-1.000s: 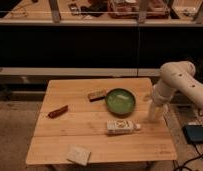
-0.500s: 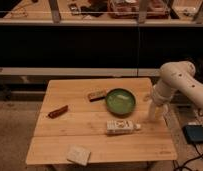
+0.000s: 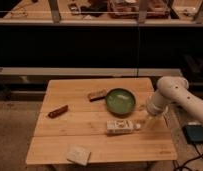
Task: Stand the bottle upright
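Only your arm has moved since the earlier frames — it is lower, and every item sits as before.

Camera view, listed for you:
- Bottle [image 3: 120, 126]: on its side at the front right of the table [image 3: 95, 142], cap end pointing right, just in front of the bowl [image 3: 120, 100].
- Gripper [image 3: 148, 120]: low over the table, just right of the cap — fingers apart, holding nothing.
- Bar [image 3: 58, 111]: brown, on the left side.
- Block [image 3: 78, 154]: tan, near the front edge.
- Box [image 3: 97, 94]: small, by the bowl's left rim; you cannot tell whether they touch.
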### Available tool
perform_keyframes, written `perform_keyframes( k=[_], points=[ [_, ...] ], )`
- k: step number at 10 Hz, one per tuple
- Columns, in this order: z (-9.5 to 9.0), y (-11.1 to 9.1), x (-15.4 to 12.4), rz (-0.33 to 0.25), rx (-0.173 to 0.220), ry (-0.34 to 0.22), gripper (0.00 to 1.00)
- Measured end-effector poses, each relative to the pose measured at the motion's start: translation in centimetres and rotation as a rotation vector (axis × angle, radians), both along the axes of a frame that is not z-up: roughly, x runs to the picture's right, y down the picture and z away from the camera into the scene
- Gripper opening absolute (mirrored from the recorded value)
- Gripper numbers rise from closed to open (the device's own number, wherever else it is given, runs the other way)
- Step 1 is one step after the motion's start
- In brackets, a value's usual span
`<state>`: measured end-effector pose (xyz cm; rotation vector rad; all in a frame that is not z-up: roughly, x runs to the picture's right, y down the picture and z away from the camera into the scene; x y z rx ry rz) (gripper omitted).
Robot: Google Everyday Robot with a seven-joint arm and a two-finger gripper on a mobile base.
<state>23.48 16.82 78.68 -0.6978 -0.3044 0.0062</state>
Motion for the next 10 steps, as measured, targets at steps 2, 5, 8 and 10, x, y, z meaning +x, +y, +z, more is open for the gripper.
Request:
perform_keyframes(
  k=[2,5,8,10],
  points=[
    [1.9,2.0,-0.3,-0.006,0.011,0.043,0.65],
    [4.0,3.8,-0.6,-0.003,0.042,0.117,0.65],
    [4.8,3.8,-1.8,0.018,0.08,0.112,0.65],
    [4.2,3.5,-1.9,0.016,0.091,0.101,0.65]
  ],
)
